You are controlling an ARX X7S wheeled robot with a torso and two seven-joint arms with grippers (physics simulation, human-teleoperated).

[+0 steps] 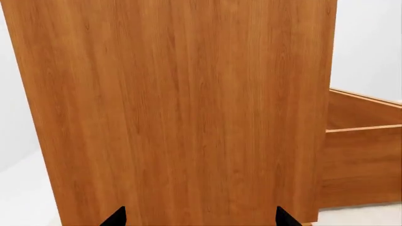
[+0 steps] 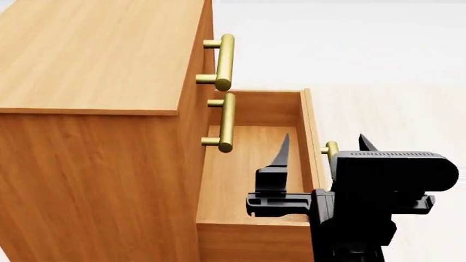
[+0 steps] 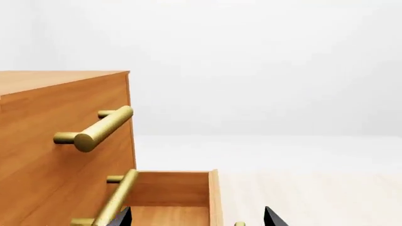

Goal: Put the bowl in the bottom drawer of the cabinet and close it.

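Note:
The cabinet (image 2: 95, 54) fills the left of the head view, and its bottom drawer (image 2: 309, 128) stands pulled out. What shows of the drawer's floor is bare wood. My right gripper (image 2: 324, 146) hangs open over the drawer's front panel, one finger inside the drawer and one outside, above the brass handle (image 2: 331, 148). The right wrist view shows the same drawer (image 3: 169, 188) past the open right gripper (image 3: 196, 217). My left gripper (image 1: 201, 217) is open, close to the cabinet's side wall (image 1: 176, 94), with the pulled-out drawer (image 1: 361, 160) beside it. The bowl is out of view.
The brass handles of the two shut upper drawers (image 2: 226, 61) (image 2: 227, 121) jut out over the open drawer's back. A pale floor (image 2: 378, 54) stretches beyond and to the right of the cabinet.

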